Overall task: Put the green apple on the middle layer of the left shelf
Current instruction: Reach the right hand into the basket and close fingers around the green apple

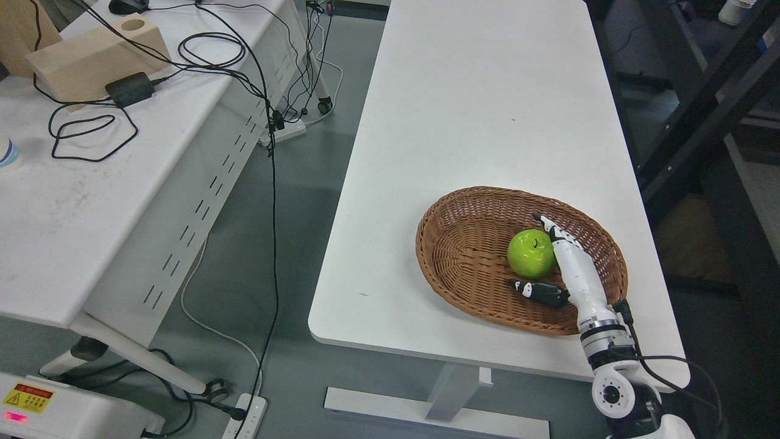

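Here the right robot hand (563,262) is open beside a glossy green apple (531,253) in the wicker basket (463,244).

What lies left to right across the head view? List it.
Wooden block → black adapter → white table → wicker basket → green apple → right hand, open beside the apple.

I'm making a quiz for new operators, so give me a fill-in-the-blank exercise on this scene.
1. The green apple lies inside a wicker ____.
2. The hand beside the apple is the robot's ____ hand.
3. The basket stands on a ____ table.
4. The apple's colour is ____.

Missing words: basket; right; white; green.
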Robot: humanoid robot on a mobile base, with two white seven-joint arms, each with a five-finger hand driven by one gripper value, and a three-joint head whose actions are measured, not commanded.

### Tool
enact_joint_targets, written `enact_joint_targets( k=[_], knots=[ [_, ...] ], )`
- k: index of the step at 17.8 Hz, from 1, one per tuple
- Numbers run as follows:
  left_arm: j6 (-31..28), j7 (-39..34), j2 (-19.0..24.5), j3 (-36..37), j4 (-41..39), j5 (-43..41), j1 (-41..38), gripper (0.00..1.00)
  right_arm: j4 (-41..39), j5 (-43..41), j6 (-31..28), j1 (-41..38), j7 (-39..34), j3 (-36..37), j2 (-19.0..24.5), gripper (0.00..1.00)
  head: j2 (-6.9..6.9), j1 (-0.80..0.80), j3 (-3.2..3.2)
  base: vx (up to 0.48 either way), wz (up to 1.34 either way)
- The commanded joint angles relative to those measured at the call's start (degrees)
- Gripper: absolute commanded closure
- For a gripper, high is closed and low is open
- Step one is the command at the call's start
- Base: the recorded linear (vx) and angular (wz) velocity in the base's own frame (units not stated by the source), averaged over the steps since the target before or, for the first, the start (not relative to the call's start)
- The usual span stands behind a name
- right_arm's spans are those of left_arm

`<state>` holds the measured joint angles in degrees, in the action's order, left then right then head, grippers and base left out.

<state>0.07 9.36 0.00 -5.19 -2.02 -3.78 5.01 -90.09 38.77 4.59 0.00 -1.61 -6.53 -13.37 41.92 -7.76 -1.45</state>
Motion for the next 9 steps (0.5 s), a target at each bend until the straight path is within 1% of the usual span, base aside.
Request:
enact_joint_targets(
  k=[1, 3, 4, 5, 6, 7, 9],
  knots=[
    [0.0, 0.0, 1.0, 0.0, 0.0, 0.0, 0.0, 0.00, 1.1, -0.2, 1.2, -0.4, 0.0, -1.6, -1.1, 0.02, 0.00, 0.00, 0.00, 0.000, 0.00],
    [0.0, 0.0, 1.0, 0.0, 0.0, 0.0, 0.0, 0.00, 1.1, -0.2, 1.6, 0.2, 0.5, -1.6, -0.5, 0.03, 0.00, 0.00, 0.00, 0.000, 0.00],
    [0.0, 0.0, 1.0, 0.0, 0.0, 0.0, 0.0, 0.00, 1.1, -0.2, 1.5, 0.3, 0.9, -1.6, 0.0, 0.08, 0.00, 0.00, 0.00, 0.000, 0.00],
    [0.0, 0.0, 1.0, 0.0, 0.0, 0.0, 0.0, 0.00, 1.1, 0.0, 1.4, 0.5, 1.8, -1.6, 0.8, 0.18, 0.00, 0.00, 0.00, 0.000, 0.00],
    [0.0, 0.0, 1.0, 0.0, 0.0, 0.0, 0.0, 0.00, 1.1, -0.1, 1.3, 0.5, 3.4, -1.6, 1.6, 0.25, 0.00, 0.00, 0.00, 0.000, 0.00],
    [0.0, 0.0, 1.0, 0.0, 0.0, 0.0, 0.0, 0.00, 1.1, -0.1, 1.3, 0.5, 4.5, -1.6, 1.7, 0.30, 0.00, 0.00, 0.00, 0.000, 0.00],
    [0.0, 0.0, 1.0, 0.0, 0.0, 0.0, 0.0, 0.00, 1.1, 0.0, 1.4, 0.4, 5.0, -1.6, 1.7, 0.49, 0.00, 0.00, 0.00, 0.000, 0.00]
  ],
)
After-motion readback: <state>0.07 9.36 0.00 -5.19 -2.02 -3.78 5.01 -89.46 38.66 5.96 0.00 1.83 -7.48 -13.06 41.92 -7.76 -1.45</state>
